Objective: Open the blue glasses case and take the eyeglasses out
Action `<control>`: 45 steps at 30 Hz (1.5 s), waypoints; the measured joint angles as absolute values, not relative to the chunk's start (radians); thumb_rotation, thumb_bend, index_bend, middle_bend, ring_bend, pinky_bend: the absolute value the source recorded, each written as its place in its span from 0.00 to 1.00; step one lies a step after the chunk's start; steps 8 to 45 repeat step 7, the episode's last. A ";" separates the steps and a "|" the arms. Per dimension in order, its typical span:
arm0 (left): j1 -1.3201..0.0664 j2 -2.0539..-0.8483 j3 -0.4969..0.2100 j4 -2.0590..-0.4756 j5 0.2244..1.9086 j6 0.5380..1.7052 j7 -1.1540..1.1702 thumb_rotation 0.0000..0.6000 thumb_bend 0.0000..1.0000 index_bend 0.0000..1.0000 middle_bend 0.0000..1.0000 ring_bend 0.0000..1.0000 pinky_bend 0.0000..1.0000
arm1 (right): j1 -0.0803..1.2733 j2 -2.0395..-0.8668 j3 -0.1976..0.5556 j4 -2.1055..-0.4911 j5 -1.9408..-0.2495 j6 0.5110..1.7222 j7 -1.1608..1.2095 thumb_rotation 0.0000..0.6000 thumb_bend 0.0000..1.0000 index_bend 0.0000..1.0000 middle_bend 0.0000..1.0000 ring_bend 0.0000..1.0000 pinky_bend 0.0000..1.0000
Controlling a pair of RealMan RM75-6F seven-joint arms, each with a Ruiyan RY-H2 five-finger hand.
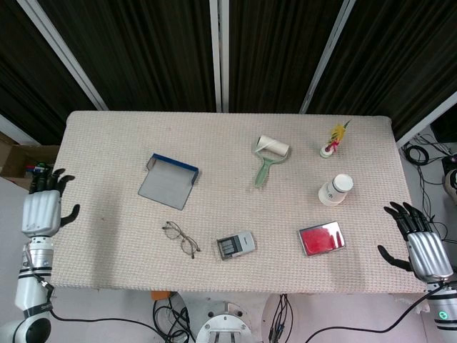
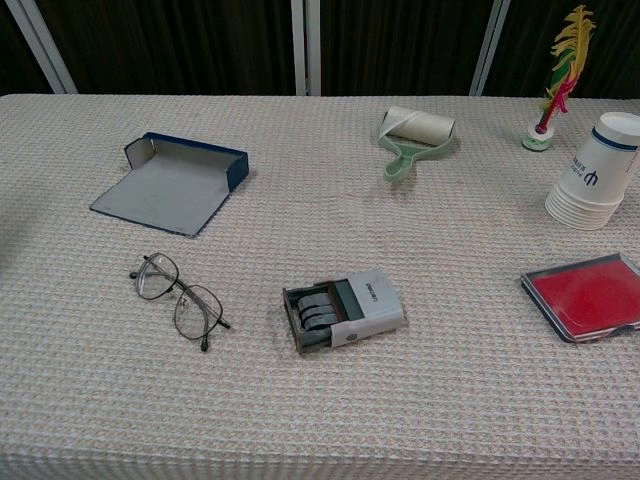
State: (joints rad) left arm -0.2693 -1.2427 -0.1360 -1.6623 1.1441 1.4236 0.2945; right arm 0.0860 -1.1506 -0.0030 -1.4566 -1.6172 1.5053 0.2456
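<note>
Blue glasses case (image 1: 168,181) open on woven beige tablecloth (image 1: 107,143), flap folded out flat, grey lining up, in left half of table. Eyeglasses (image 1: 181,238) out of case, lying on cloth just in front of it, apart from it, temples folded; in chest view same eyeglasses (image 2: 179,301) nearer to camera than case (image 2: 170,182).

Left hand (image 1: 41,209) off left edge of table, well apart from both, fingers spread and straight, holding nothing. Right hand (image 1: 420,243) beyond right front corner of table, fingers also spread, thumb out to side, holding nothing. Neither hand seen in chest view.

Grey date stamp (image 1: 236,245) right of eyeglasses, near front edge. Red ink pad (image 1: 322,238) in open case further right. Stack of white paper cups (image 1: 335,189) behind ink pad, standing upright. Green-handled lint roller (image 1: 269,158) near middle, further back. Small shuttlecock with yellow and red feathers (image 1: 334,139) upright near far right.
</note>
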 measured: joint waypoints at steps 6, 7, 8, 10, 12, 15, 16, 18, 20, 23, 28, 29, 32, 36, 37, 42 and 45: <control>-0.180 -1.195 -0.073 -1.651 1.253 1.504 0.205 1.00 0.28 0.24 0.13 0.05 0.11 | 0.096 -1.153 -0.002 -1.469 -1.624 1.496 0.230 1.00 0.20 0.15 0.11 0.00 0.11; -0.167 -1.191 -0.062 -1.651 1.276 1.521 0.202 1.00 0.28 0.24 0.13 0.05 0.11 | 0.098 -1.154 -0.002 -1.471 -1.625 1.493 0.227 1.00 0.20 0.15 0.11 0.00 0.11; -0.167 -1.191 -0.062 -1.651 1.276 1.521 0.202 1.00 0.28 0.24 0.13 0.05 0.11 | 0.098 -1.154 -0.002 -1.471 -1.625 1.493 0.227 1.00 0.20 0.15 0.11 0.00 0.11; -0.167 -1.191 -0.062 -1.651 1.276 1.521 0.202 1.00 0.28 0.24 0.13 0.05 0.11 | 0.098 -1.154 -0.002 -1.471 -1.625 1.493 0.227 1.00 0.20 0.15 0.11 0.00 0.11; -0.167 -1.191 -0.062 -1.651 1.276 1.521 0.202 1.00 0.28 0.24 0.13 0.05 0.11 | 0.098 -1.154 -0.002 -1.471 -1.625 1.493 0.227 1.00 0.20 0.15 0.11 0.00 0.11; -0.167 -1.191 -0.062 -1.651 1.276 1.521 0.202 1.00 0.28 0.24 0.13 0.05 0.11 | 0.098 -1.154 -0.002 -1.471 -1.625 1.493 0.227 1.00 0.20 0.15 0.11 0.00 0.11; -0.167 -1.191 -0.062 -1.651 1.276 1.521 0.202 1.00 0.28 0.24 0.13 0.05 0.11 | 0.098 -1.154 -0.002 -1.471 -1.625 1.493 0.227 1.00 0.20 0.15 0.11 0.00 0.11; -0.167 -1.191 -0.062 -1.651 1.276 1.521 0.202 1.00 0.28 0.24 0.13 0.05 0.11 | 0.098 -1.154 -0.002 -1.471 -1.625 1.493 0.227 1.00 0.20 0.15 0.11 0.00 0.11; -0.167 -1.191 -0.062 -1.651 1.276 1.521 0.202 1.00 0.28 0.24 0.13 0.05 0.11 | 0.098 -1.154 -0.002 -1.471 -1.625 1.493 0.227 1.00 0.20 0.15 0.11 0.00 0.11; -0.167 -1.191 -0.062 -1.651 1.276 1.521 0.202 1.00 0.28 0.24 0.13 0.05 0.11 | 0.098 -1.154 -0.002 -1.471 -1.625 1.493 0.227 1.00 0.20 0.15 0.11 0.00 0.11; -0.167 -1.191 -0.062 -1.651 1.276 1.521 0.202 1.00 0.28 0.24 0.13 0.05 0.11 | 0.098 -1.154 -0.002 -1.471 -1.625 1.493 0.227 1.00 0.20 0.15 0.11 0.00 0.11; -0.167 -1.191 -0.062 -1.651 1.276 1.521 0.202 1.00 0.28 0.24 0.13 0.05 0.11 | 0.098 -1.154 -0.002 -1.471 -1.625 1.493 0.227 1.00 0.20 0.15 0.11 0.00 0.11; -0.167 -1.191 -0.062 -1.651 1.276 1.521 0.202 1.00 0.28 0.24 0.13 0.05 0.11 | 0.098 -1.154 -0.002 -1.471 -1.625 1.493 0.227 1.00 0.20 0.15 0.11 0.00 0.11; -0.167 -1.191 -0.062 -1.651 1.276 1.521 0.202 1.00 0.28 0.24 0.13 0.05 0.11 | 0.098 -1.154 -0.002 -1.471 -1.625 1.493 0.227 1.00 0.20 0.15 0.11 0.00 0.11; -0.167 -1.191 -0.062 -1.651 1.276 1.521 0.202 1.00 0.28 0.24 0.13 0.05 0.11 | 0.098 -1.154 -0.002 -1.471 -1.625 1.493 0.227 1.00 0.20 0.15 0.11 0.00 0.11; -0.167 -1.191 -0.062 -1.651 1.276 1.521 0.202 1.00 0.28 0.24 0.13 0.05 0.11 | 0.098 -1.154 -0.002 -1.471 -1.625 1.493 0.227 1.00 0.20 0.15 0.11 0.00 0.11; -0.167 -1.191 -0.062 -1.651 1.276 1.521 0.202 1.00 0.28 0.24 0.13 0.05 0.11 | 0.098 -1.154 -0.002 -1.471 -1.625 1.493 0.227 1.00 0.20 0.15 0.11 0.00 0.11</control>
